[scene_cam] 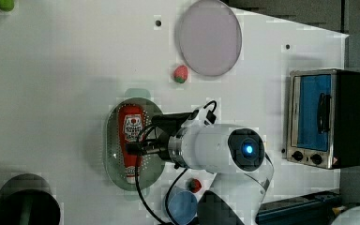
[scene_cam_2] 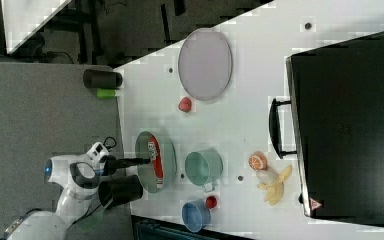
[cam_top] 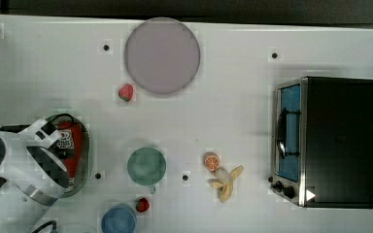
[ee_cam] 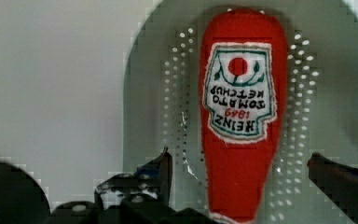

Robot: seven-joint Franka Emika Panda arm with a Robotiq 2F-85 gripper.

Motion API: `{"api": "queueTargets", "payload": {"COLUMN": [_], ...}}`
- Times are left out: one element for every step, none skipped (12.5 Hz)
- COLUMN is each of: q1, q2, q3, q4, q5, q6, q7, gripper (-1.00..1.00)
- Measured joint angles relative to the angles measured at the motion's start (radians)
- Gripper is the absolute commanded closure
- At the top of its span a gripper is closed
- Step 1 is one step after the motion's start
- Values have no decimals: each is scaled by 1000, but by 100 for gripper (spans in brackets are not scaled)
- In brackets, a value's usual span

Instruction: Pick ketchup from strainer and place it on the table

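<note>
The ketchup (ee_cam: pixel 242 116), a red bottle with a white label, lies flat in the pale green strainer (ee_cam: pixel 149 93) on its perforated bottom. My gripper (ee_cam: pixel 242 172) is open, with one dark finger on each side of the bottle's narrower end and a gap to each. In the left view the gripper (scene_cam: pixel 133 149) hangs over the ketchup (scene_cam: pixel 132 124) inside the strainer (scene_cam: pixel 112 157). In the top view the strainer (cam_top: pixel 83 160) sits at the top view's left with the ketchup (cam_top: pixel 75 138) partly under my arm. The table (cam_top: pixel 223 97) is white.
A grey-lilac plate (cam_top: pixel 161 55) lies at the back, a strawberry (cam_top: pixel 126 92) beside it. A green cup (cam_top: pixel 146 166), blue cup (cam_top: pixel 118 219) and second strawberry (cam_top: pixel 142 204) stand close to the strainer. An orange slice (cam_top: pixel 211 161), banana (cam_top: pixel 227 183) and toaster oven (cam_top: pixel 328 141) occupy the top view's right.
</note>
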Motion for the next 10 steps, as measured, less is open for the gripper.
{"api": "queueTargets", "payload": {"q1": [-2, -7, -9, -7, 1, 7, 11, 12, 15, 17], "q2": [19, 36, 49, 66, 81, 104, 128, 156, 181, 201], "q3": [-3, -3, -6, -12, -28, -42, -52, -58, -65, -71], "q4": [-2, -2, -2, -2, -6, -8, -2, 2, 8, 12], "q5": [-10, -37, -84, -140, -169, -181, -194, -210, -224, -225], "q6": [20, 31, 37, 45, 66, 95, 103, 123, 144, 154], "q7": [31, 63, 93, 114, 133, 150, 158, 165, 176, 176], "gripper": [-100, -100, -100, -100, -100, -100, -100, -100, -91, -68]}}
